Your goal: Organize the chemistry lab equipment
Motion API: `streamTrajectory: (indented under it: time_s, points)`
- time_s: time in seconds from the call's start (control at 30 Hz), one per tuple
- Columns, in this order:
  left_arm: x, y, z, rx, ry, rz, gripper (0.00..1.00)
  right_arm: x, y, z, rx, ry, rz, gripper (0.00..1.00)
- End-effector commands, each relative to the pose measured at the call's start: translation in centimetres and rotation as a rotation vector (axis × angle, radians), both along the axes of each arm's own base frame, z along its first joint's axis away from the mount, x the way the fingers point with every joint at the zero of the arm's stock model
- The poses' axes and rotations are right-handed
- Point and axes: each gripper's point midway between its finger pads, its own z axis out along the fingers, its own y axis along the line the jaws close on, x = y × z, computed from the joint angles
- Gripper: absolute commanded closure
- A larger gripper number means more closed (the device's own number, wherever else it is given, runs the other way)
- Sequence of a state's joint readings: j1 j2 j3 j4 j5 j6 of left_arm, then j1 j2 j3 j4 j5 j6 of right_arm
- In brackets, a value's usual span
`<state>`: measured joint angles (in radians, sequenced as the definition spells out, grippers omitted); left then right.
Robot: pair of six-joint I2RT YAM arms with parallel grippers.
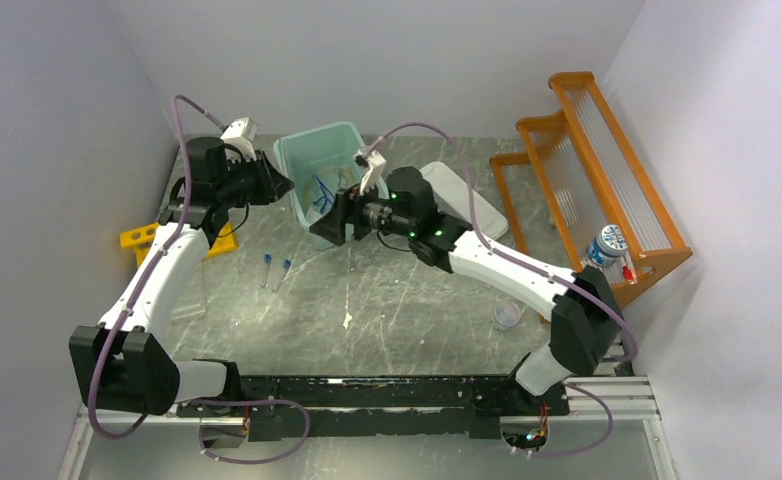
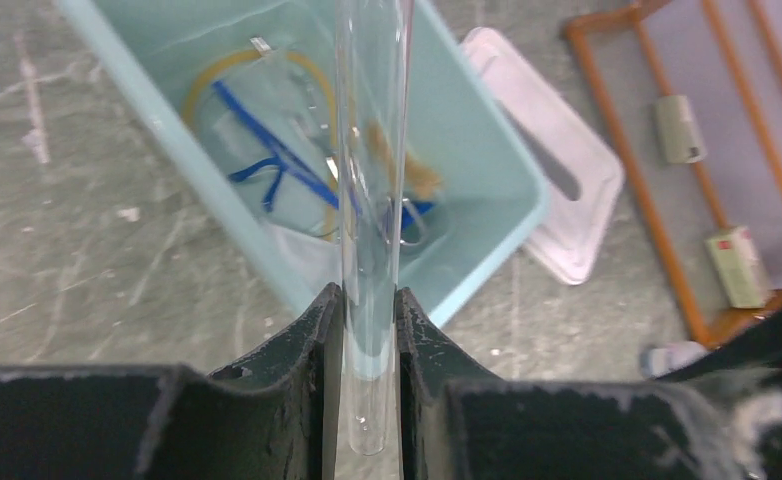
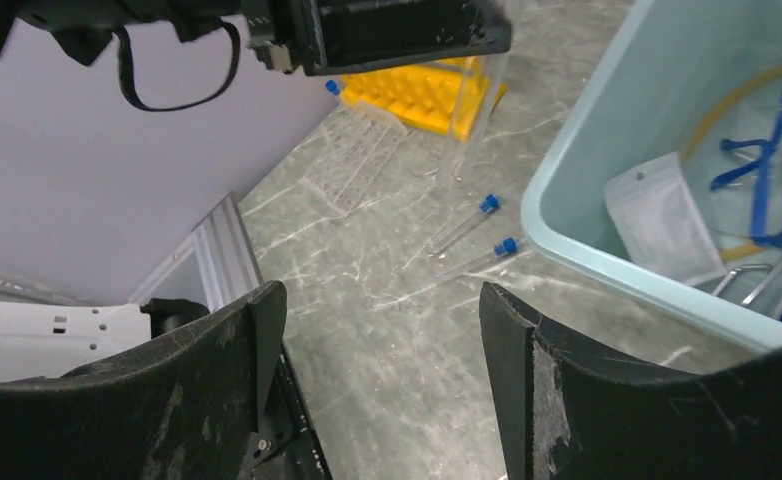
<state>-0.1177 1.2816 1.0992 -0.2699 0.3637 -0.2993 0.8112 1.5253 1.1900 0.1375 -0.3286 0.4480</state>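
**Item 1.** Clear glass test tube (image 2: 372, 150). It sits in my left gripper (image 2: 369, 310), with both fingers (image 2: 302, 345) pressed against its sides and the rounded end hanging down below them. The open length reaches out above the bin, at the bin's left rim in the top view.

**Item 2.** Light teal plastic bin (image 2: 467, 120), standing on the table. Contents:
- a blue plastic frame
- a loop of tan-yellow tubing (image 2: 217, 75)
- a clear zip bag (image 3: 662, 215)
- silver scissor-like forceps (image 3: 757, 283), only partly seen

**Item 3.** My right gripper (image 3: 382, 300). Its fingers are spread wide with nothing between them. It is high above the table, beside the bin's near wall and apart from it.

**Item 4.** Two clear tubes with blue caps (image 3: 464, 225). They lie side by side on the grey marbled table (image 3: 387, 380), near the bin's left side.

**Item 5.** Yellow plastic tube rack (image 3: 427, 95), at the table's left edge. A clear plastic rack (image 3: 352, 160) lies flat just beside it.

**Item 6.** Small clear cup (image 1: 507, 316), on the table by my right arm and well apart from the bin.

**Item 7.** White rectangular lid (image 2: 567, 200), flat on the table and touching or just beside the bin's right side.

**Item 8.** Large orange wooden shelf (image 1: 607, 140), along the right wall.
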Motion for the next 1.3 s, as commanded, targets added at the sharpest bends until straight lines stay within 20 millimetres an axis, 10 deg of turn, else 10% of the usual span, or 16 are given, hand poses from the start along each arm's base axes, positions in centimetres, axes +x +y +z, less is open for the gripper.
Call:
streamTrajectory:
  time_s: [0.0,0.33,0.77,0.97,1.27]
  points:
    - [-1.2,-3.4,5.6,-0.192,-0.078,-0.130,0.84,0.4,2.8,0.4,0.033,-0.037,0.042,0.25]
    - [-4.1,-5.6,5.8,-0.296,-0.030,-0.246,0.81,3.3,6.1,-0.9,0.047,0.000,0.005,0.28]
    - [-4.6,-5.5,5.1,-0.277,0.010,-0.244,0.75,2.8,6.7,-1.5,0.059,-0.035,0.064,0.78]
    - [-4.3,-5.6,7.1,-0.287,-0.018,-0.251,0.51,1.9,6.2,-2.2,0.008,-0.113,0.129,0.82]
    - [-2.9,-3.8,8.5,-0.159,-0.066,-0.177,0.50,1.6,5.3,-3.5,-0.075,-0.202,0.162,0.82]
